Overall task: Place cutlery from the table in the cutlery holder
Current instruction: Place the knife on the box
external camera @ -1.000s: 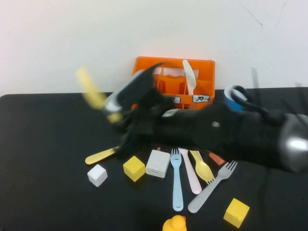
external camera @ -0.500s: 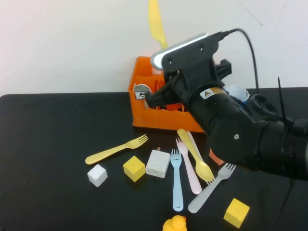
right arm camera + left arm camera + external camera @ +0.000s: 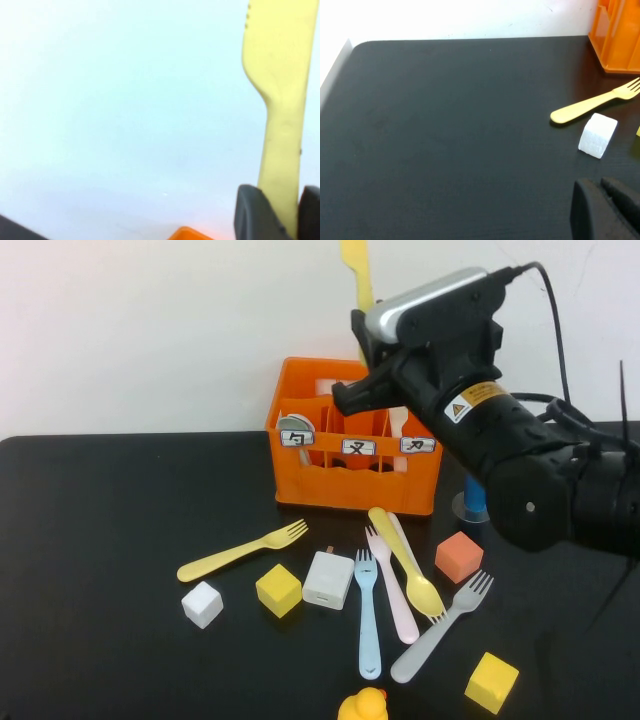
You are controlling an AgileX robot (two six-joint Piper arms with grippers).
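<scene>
My right gripper (image 3: 278, 202) is shut on the handle of a yellow knife (image 3: 356, 268) and holds it upright, high above the back of the orange cutlery holder (image 3: 350, 485). The knife also shows in the right wrist view (image 3: 281, 95). The holder has a grey spoon (image 3: 295, 426) and a white piece (image 3: 398, 422) in it. On the table (image 3: 100, 540) lie a yellow fork (image 3: 243, 550), a blue fork (image 3: 367, 615), a pink piece (image 3: 397, 595), a yellow spoon (image 3: 406, 560) and a grey fork (image 3: 440, 632). My left gripper (image 3: 605, 200) is shut and empty, out of the high view.
A white cube (image 3: 202, 603), a yellow cube (image 3: 278, 589), a white block (image 3: 328, 580), an orange-red cube (image 3: 459, 557), another yellow cube (image 3: 491, 681) and a yellow duck (image 3: 362, 706) lie among the cutlery. A blue cup (image 3: 474, 496) stands right of the holder.
My right arm has risen with the yellow knife and swung right, to above the holder. The knife has turned upright. The orange-red cube has come into view.
</scene>
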